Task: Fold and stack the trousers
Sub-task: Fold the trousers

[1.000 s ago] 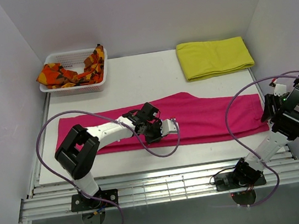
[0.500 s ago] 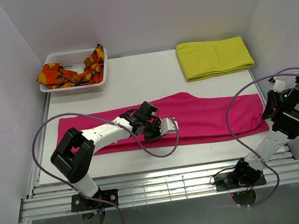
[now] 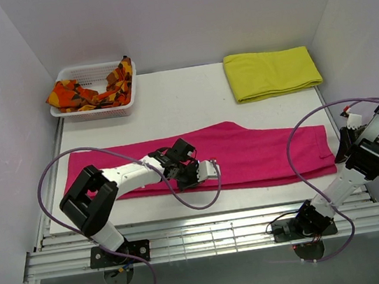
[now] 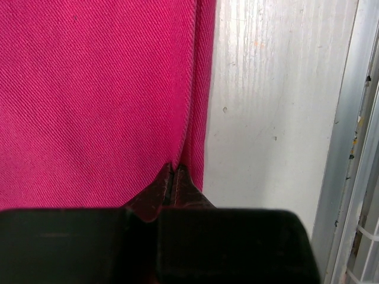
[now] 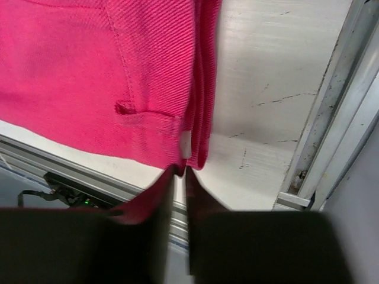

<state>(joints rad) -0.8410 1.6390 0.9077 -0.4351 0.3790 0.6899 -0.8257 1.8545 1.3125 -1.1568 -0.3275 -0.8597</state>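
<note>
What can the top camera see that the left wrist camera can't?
Only the top view shows the basket with its patterned cloth, the yellow cloth, the right claw and the whole pink trousers. Only the left wrist view shows, close up, the left claw pinched shut on the trousers' edge. Both show the trousers and the white table.

From above, the right gripper (image 3: 343,144) sits at the trousers' right end, a dark finger in sight. Left wrist view: the trousers (image 4: 95,89) run off the top and left edges, hem vanishing where the left gripper (image 4: 172,173) pinches it
</note>
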